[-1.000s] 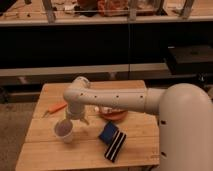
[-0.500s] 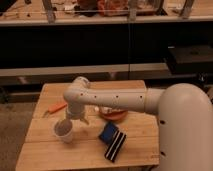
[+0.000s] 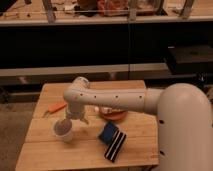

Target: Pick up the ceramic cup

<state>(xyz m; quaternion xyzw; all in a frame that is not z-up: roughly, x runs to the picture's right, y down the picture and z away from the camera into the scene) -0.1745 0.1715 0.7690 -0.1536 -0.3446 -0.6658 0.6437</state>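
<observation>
The ceramic cup (image 3: 63, 131) is a small off-white cup with a greyish inside, standing upright on the wooden table (image 3: 55, 155) at its front left. My gripper (image 3: 73, 120) reaches down from the white arm (image 3: 115, 100) right at the cup's rim, on its upper right side. The gripper's tip merges with the cup's edge, but it is open and does not hold the cup.
An orange plate (image 3: 113, 114) lies behind the arm at the table's middle. A blue and black block-like object (image 3: 112, 141) lies at the front right of the cup. A thin orange object (image 3: 55, 107) lies at the left. Dark shelving (image 3: 100, 45) stands behind the table.
</observation>
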